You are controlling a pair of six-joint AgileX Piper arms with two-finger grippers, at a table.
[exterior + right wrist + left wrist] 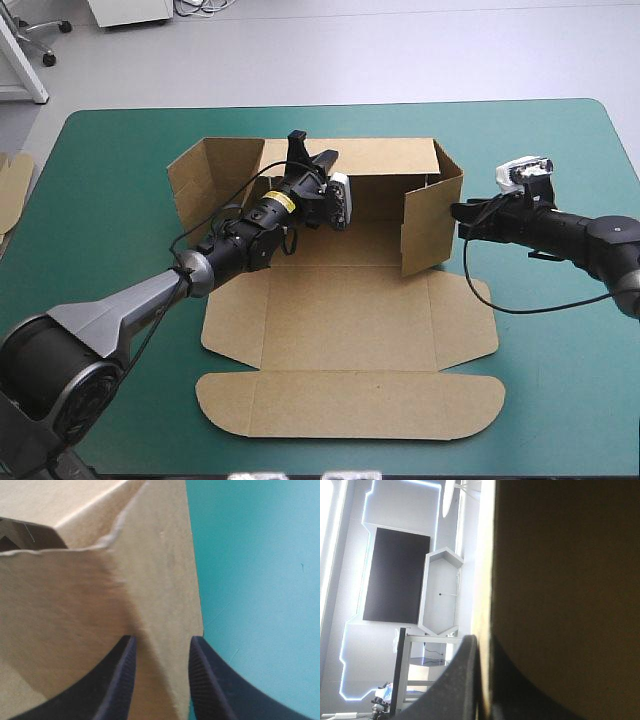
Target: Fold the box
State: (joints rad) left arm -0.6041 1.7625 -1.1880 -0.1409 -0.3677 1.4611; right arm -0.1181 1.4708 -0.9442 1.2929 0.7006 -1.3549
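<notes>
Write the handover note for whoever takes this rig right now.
Left claw: shut on the box at its far wall, which stands upright.
Right claw: part shut, fingers on either side of the right side wall's edge.
Done: far wall and both side walls raised; near panels and front flap flat on the table.
Left to do: tuck the walls, then likely fold the near panels.
More board at the table's left edge.

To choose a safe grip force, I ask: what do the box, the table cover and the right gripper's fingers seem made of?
The box: brown board, matte, likely cardboard; one edge looks torn and fibrous. The table cover: teal-green, smooth, matte; material unclear. The right gripper's fingers: black, finely ribbed, perhaps rubber or plastic.
</notes>
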